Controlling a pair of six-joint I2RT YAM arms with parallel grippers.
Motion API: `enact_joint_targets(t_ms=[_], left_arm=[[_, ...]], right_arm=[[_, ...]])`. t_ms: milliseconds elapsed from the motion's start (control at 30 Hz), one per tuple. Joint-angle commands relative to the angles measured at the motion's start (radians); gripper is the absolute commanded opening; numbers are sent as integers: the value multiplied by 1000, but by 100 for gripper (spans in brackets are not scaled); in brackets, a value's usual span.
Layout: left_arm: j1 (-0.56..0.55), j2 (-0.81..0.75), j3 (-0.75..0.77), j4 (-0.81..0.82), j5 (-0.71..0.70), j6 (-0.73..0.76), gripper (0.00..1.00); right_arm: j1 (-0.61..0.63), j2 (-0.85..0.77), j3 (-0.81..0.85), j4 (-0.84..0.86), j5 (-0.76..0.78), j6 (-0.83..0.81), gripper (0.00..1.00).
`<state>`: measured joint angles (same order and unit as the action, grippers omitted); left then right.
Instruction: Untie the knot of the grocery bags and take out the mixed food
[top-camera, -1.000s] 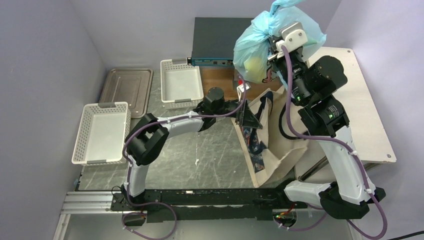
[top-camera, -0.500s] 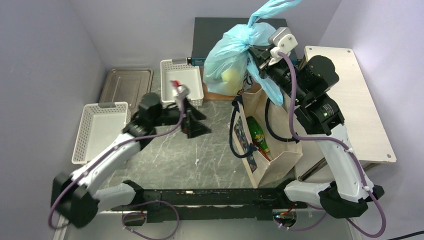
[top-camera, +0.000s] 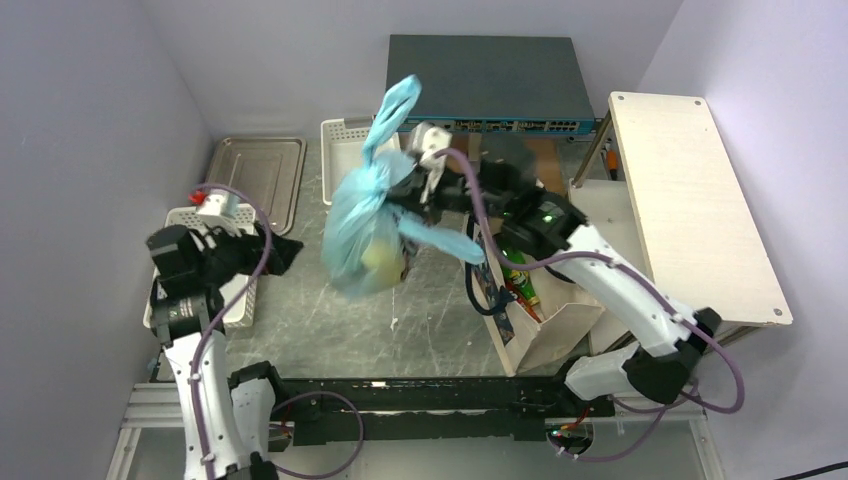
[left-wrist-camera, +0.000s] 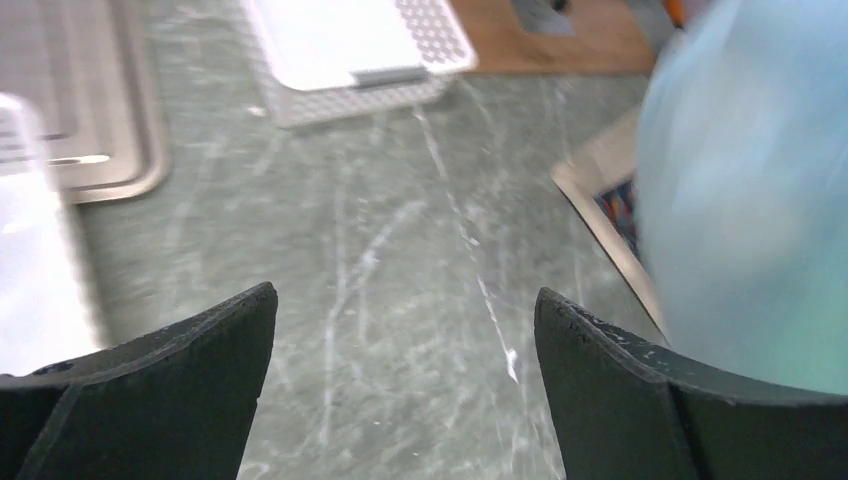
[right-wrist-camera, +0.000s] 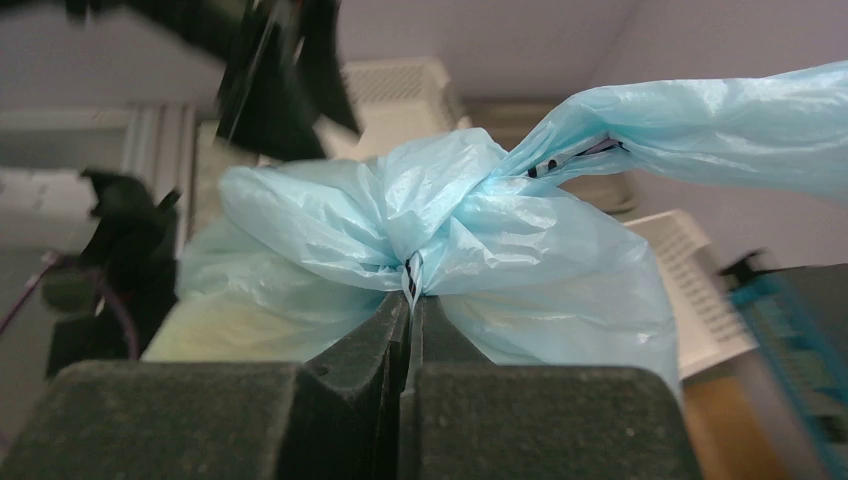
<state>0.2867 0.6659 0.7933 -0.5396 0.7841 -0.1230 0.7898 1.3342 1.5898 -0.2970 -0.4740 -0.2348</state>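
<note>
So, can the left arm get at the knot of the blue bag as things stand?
Probably yes. The right arm holds the knot up in shut jaws, and nothing stands between it and the left arm, whose open jaws face the grocery bag.

We see the crinkly light-blue plastic bag (top-camera: 362, 235), clamped at its knot (right-wrist-camera: 425, 215) by the right pincer (right-wrist-camera: 408, 300), swung from high above the stiff beige tote (top-camera: 548, 318) down and left over mid-bench (top-camera: 420, 320). The left pincer (top-camera: 283, 252) has withdrawn far left, jaws apart. The tote, flattened before, now seems to stand upright.
</note>
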Motion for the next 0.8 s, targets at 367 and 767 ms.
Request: enact_joint_targets(t_ms=[367, 767], left_arm=[[356, 164, 347, -231, 163, 229, 99], [331, 271, 397, -230, 188, 360, 99]], right_arm=[[-111, 124, -365, -100, -14, -173, 0], [-384, 145, -329, -301, 5, -455, 0]])
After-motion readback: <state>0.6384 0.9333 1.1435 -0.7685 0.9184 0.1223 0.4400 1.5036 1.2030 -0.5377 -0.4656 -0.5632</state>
